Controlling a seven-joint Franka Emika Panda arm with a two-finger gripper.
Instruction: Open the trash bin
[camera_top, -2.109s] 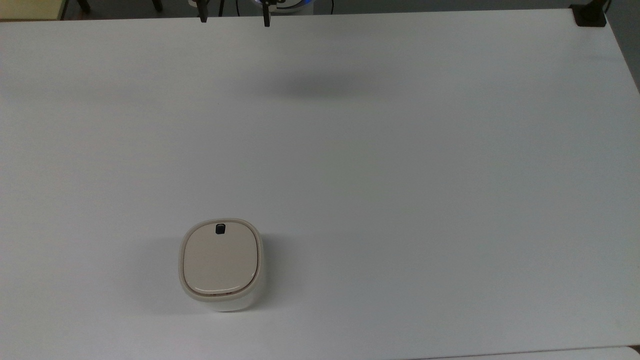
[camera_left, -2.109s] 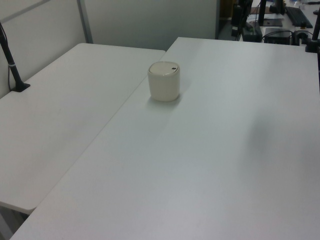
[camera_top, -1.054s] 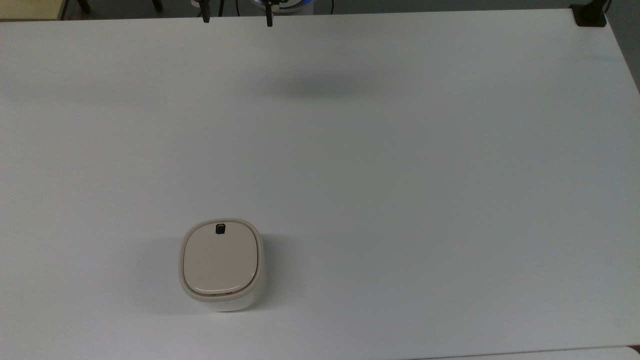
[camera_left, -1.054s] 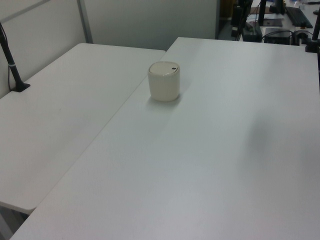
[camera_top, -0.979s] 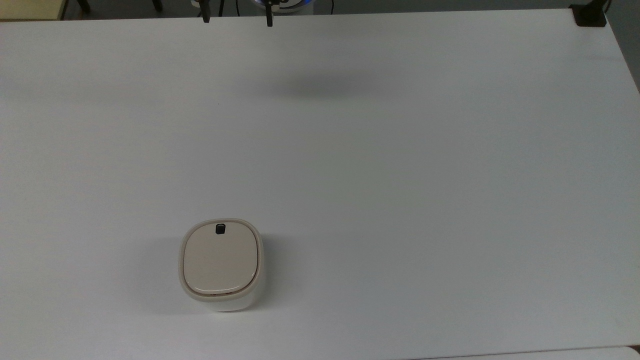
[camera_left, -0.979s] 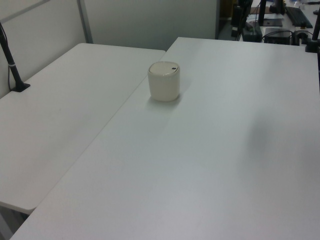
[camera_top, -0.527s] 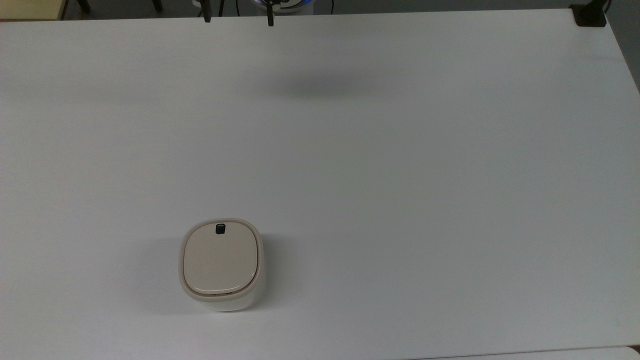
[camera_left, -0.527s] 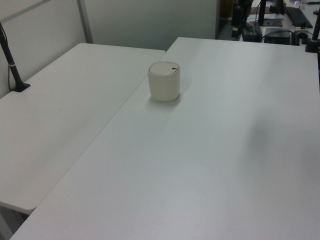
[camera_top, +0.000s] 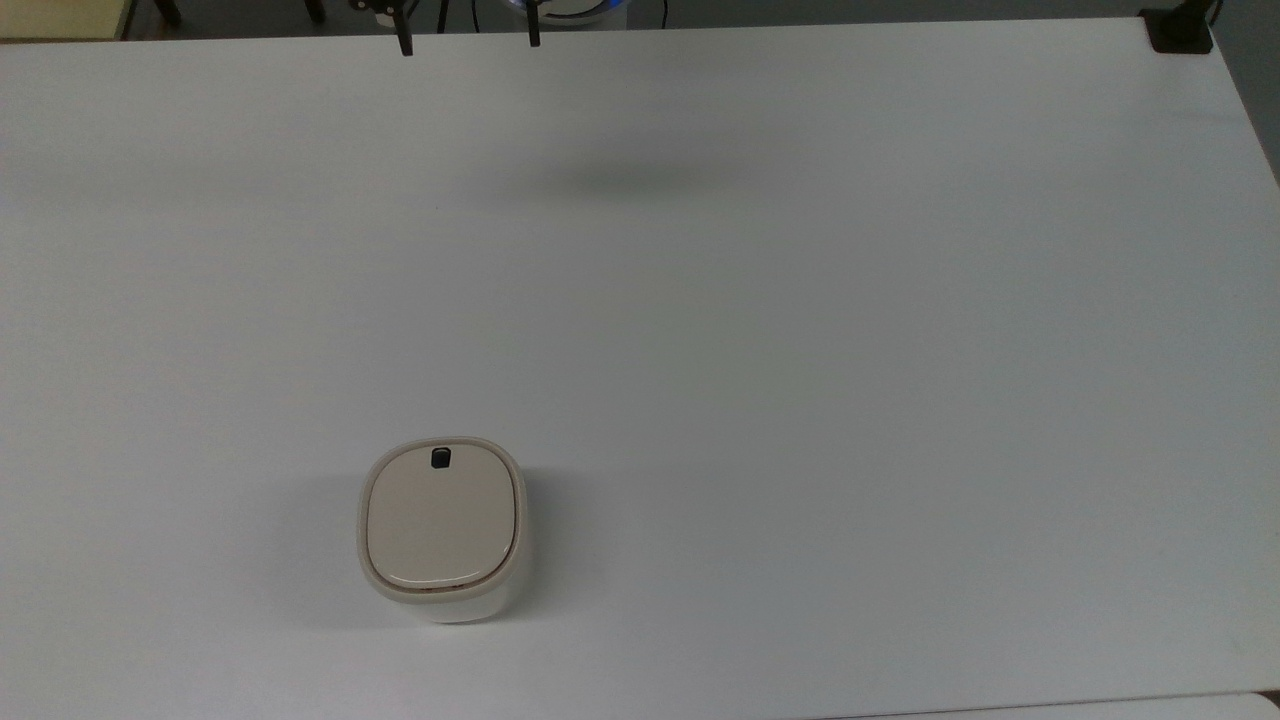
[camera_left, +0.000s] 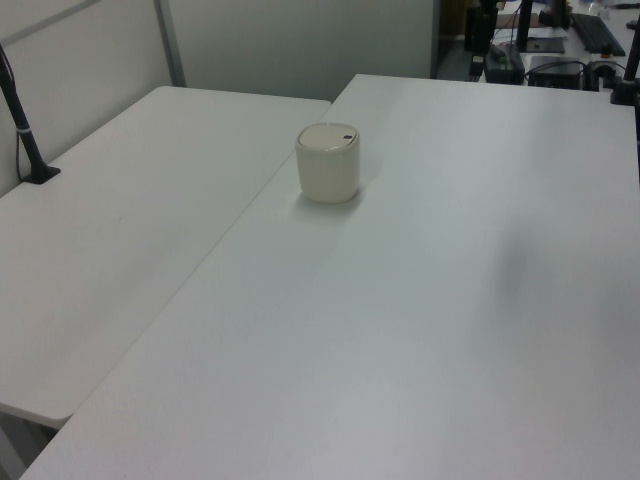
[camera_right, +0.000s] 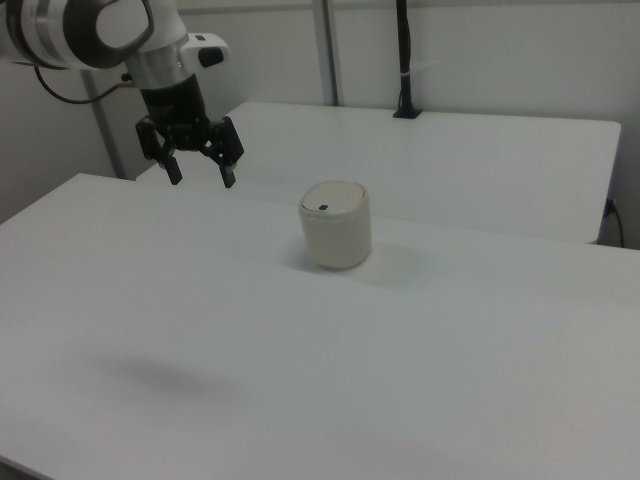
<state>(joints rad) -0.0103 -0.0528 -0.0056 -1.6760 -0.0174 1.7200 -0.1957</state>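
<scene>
Trash bin (camera_top: 441, 528) stands upright on the white table (camera_top: 800, 350), in the lower left part of the top view, with its beige lid (camera_top: 443, 517) lying flat and closed on the white body. The top view looks straight down on the lid, whose rounded-square outline is slightly longer up and down the picture, and shows the small black button (camera_top: 439, 458) near the edge towards the picture's top. The left view shows the bin (camera_left: 328, 163) from the side, close to the seam with a second table (camera_left: 130, 220), the button towards the left view's right. The right view shows the arm: the gripper (camera_right: 200, 180) hangs in the air with its two fingers (camera_right: 229, 176) spread wide and pointing down, holding nothing, well apart from the bin (camera_right: 336, 225) on the right view's left. No writing or label can be read on the bin.
</scene>
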